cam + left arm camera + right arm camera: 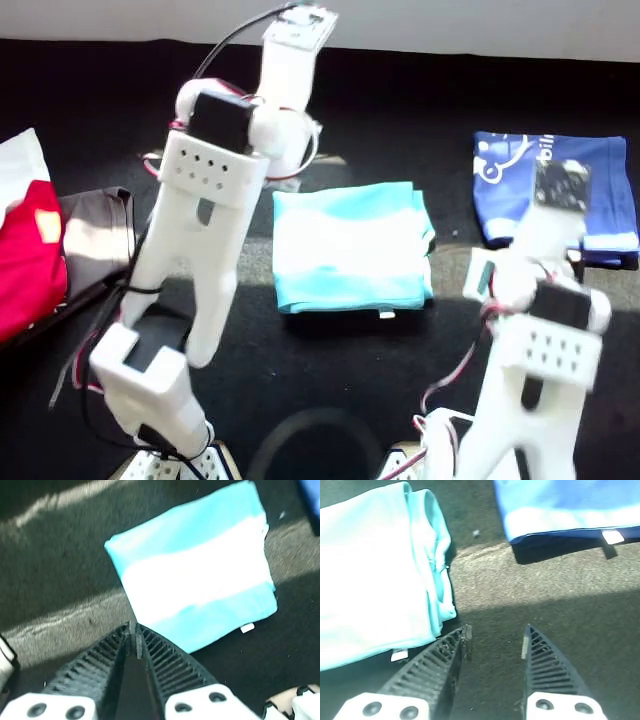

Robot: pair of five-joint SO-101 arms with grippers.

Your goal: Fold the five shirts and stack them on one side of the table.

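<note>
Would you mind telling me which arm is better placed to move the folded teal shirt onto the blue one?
Probably the right arm: the right gripper is open beside the teal shirt, with the blue shirt close by; the left gripper is shut.

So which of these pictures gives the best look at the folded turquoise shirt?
The left wrist view: the turquoise shirt lies whole and close, every edge clear. The high view shows it whole too, but from farther off. The right wrist view catches just one folded side.
</note>
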